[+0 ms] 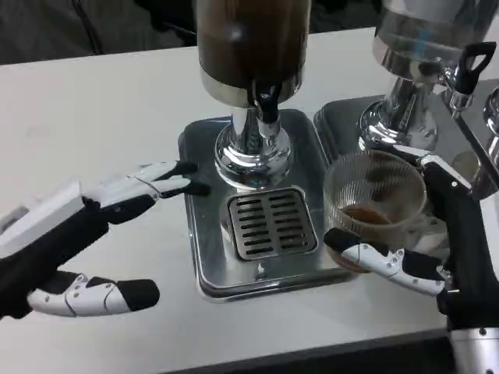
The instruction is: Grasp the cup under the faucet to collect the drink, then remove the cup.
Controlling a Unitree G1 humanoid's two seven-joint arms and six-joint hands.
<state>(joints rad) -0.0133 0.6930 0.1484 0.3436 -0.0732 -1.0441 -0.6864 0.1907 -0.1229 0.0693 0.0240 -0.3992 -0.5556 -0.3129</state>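
Observation:
A clear ribbed cup (374, 204) with a little brown drink at its bottom is held by my right hand (437, 241), fingers wrapped around its side. The cup stands to the right of the drip grate (270, 224), away from the black faucet tap (267, 101) of the dark drink dispenser (251, 39). My left hand (93, 234) hovers open at the left of the steel tray (204, 269), fingers spread and pointing right, holding nothing.
A second steel dispenser (425, 47) with a black tap (468, 70) stands at the back right on its own tray (343, 125). White table (93, 125) stretches left and behind. The table's front edge runs just below the hands.

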